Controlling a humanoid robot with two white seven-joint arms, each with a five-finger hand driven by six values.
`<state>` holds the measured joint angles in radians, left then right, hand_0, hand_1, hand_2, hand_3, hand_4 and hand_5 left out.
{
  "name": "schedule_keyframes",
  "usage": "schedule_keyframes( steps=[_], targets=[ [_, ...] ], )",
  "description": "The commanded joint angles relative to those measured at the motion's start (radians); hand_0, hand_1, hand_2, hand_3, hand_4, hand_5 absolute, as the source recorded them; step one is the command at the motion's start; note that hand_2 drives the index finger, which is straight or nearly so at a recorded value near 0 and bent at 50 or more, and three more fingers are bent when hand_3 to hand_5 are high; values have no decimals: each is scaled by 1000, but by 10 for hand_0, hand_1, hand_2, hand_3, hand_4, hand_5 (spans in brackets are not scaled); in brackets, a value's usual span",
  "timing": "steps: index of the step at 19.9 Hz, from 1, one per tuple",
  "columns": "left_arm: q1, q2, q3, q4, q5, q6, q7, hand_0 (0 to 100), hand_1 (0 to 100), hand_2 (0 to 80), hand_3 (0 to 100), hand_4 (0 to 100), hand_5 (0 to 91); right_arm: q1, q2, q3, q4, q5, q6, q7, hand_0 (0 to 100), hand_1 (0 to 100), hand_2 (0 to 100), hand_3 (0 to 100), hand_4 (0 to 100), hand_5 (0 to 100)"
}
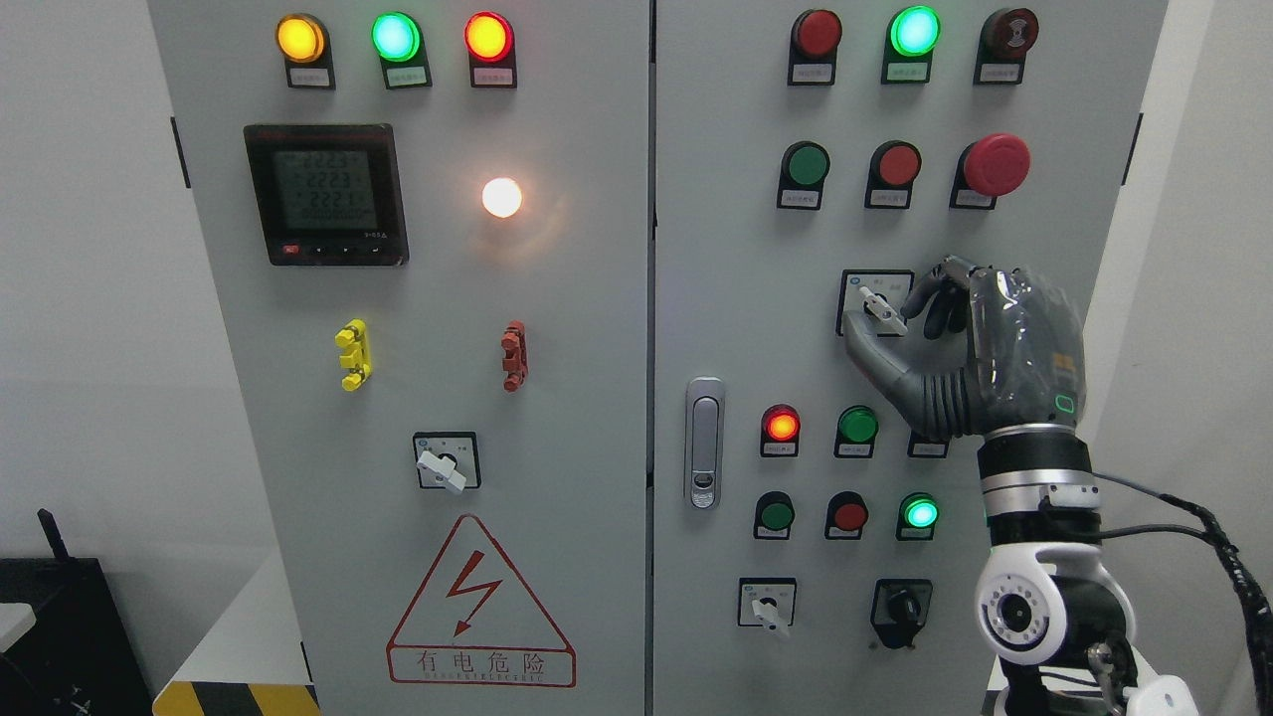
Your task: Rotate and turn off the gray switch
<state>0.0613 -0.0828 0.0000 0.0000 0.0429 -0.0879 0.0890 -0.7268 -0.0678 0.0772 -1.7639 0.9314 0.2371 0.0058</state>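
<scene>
The gray switch is a small white-gray lever on a black-framed plate in the upper middle of the right cabinet door. Its lever is tilted, upper end to the left and lower end to the right. My right hand comes up from the lower right and is at the switch. The thumb lies under the lever's lower left side, and the curled fingers press in from the right. The hand pinches the lever's lower end. My left arm is out of view.
Lit and unlit pushbuttons and lamps surround the switch, with a red mushroom stop button above right. Similar gray switches sit at the lower left door and lower right door, beside a black knob. A door handle is at the centre.
</scene>
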Motion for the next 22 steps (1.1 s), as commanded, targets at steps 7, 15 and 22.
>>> schedule_keyframes(
  steps=[7,15,22],
  targets=[
    [0,0,-2,14,0,0,5,120,389,0,0,0,0,-3,0,7,8,12,13,-3,153,439,646,850,856,998],
    [0,0,-2,14,0,0,3,120,389,0,0,0,0,-5,0,12,11,12,22,-3,159,444,656,861,862,999],
    [0,0,-2,14,0,0,5,120,389,0,0,0,0,-5,0,12,11,12,24,-3,167,436,664,869,869,999]
  ],
)
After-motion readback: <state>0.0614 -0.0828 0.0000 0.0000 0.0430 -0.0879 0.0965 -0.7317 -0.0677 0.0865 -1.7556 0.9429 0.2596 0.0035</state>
